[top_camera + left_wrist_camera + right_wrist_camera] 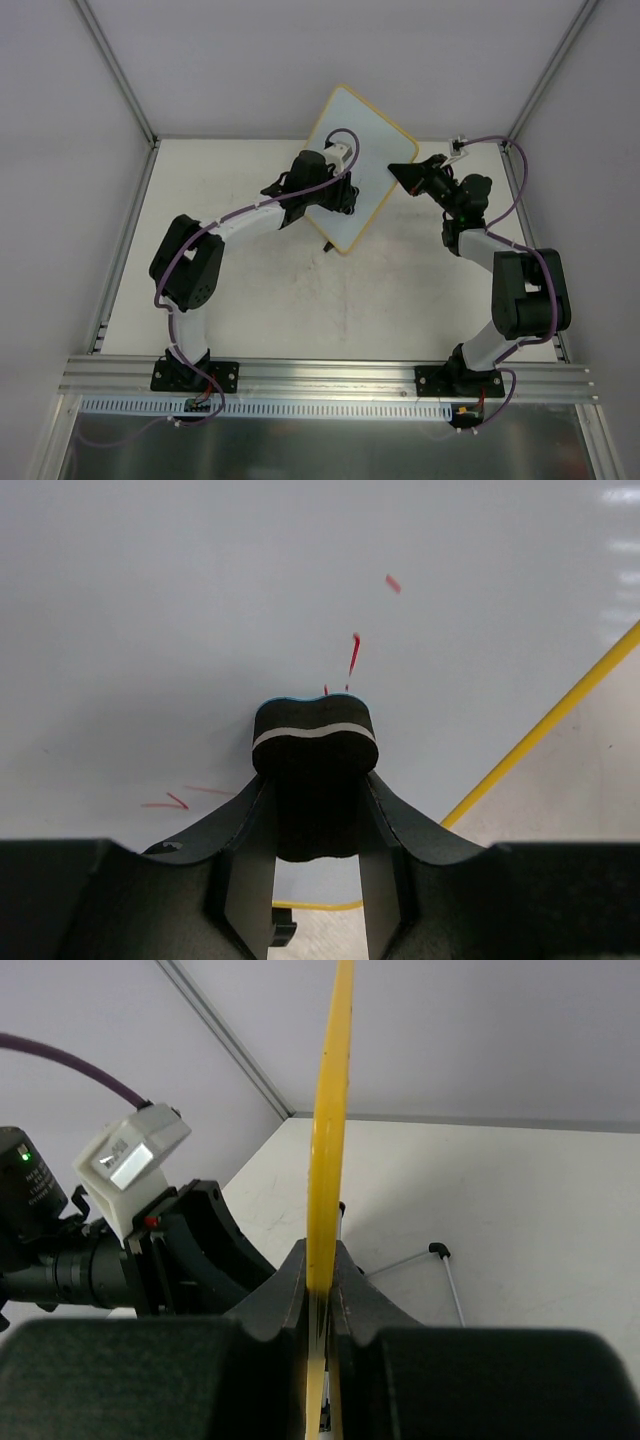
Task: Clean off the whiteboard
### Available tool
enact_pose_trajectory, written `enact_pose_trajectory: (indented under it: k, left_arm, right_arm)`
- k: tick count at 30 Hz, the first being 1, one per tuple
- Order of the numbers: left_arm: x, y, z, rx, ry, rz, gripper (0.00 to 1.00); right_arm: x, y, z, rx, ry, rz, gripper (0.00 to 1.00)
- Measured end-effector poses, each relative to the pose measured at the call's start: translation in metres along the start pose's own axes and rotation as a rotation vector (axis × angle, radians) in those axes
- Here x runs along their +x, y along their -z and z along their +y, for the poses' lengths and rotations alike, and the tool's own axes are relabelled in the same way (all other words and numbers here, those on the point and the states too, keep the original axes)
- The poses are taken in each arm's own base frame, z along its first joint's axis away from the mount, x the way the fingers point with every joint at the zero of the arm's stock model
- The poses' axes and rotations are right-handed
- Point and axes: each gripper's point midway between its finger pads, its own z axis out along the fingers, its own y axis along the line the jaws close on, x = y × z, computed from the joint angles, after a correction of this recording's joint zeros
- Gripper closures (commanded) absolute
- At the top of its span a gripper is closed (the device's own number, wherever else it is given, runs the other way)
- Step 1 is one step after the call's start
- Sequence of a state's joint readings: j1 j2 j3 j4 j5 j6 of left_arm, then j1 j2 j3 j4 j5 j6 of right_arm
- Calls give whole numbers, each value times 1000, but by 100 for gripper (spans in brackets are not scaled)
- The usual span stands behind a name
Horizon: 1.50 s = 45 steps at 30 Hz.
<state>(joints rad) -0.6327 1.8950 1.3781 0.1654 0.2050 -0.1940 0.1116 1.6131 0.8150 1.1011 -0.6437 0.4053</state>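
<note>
The whiteboard (368, 128) stands tilted up on edge at the back middle of the table, a white face in a thin yellow frame (562, 714). My right gripper (403, 174) is shut on the frame at its right edge; in the right wrist view the frame (331, 1100) runs edge-on between the jaws of the right gripper (322, 1272). My left gripper (316, 780) is shut on a black eraser (314, 742) with a white stripe, pressed flat on the board's face. Red marks (354, 653) remain just above the eraser, and faint red strokes (172, 802) lie to its left.
A thin wire foot with a black tip (438, 1251) sticks out behind the board. The left arm's wrist camera (132, 1156) sits close on the other side of the board. Grey walls and metal posts (118, 70) close in the table; an aluminium rail (330, 375) runs along the near edge.
</note>
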Motion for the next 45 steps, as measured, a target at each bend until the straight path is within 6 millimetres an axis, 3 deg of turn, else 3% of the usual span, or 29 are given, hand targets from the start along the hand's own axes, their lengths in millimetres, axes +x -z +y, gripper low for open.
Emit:
enact_pose_trajectory:
  k: [15,22,30,39,45]
  left_arm:
    - [-123,-18,-11,29,-100,-181,100]
    - [-147,-16,-14,46,-122,-244,100]
    - [-132,-9,-16,51,-134,-298,100]
    - [-84,2,-27,27,-137,-302,100]
    - [-46,6,-20,7,-108,-282,100]
  right_arm:
    - [2,0,-3,17,-10,3,100]
    - [3,-2,1,2,-3,4,100]
    - [3,-2,4,-9,0,8,100]
    - [3,-3,10,-40,20,15,100]
    - [3,-3,11,-46,22,16,100]
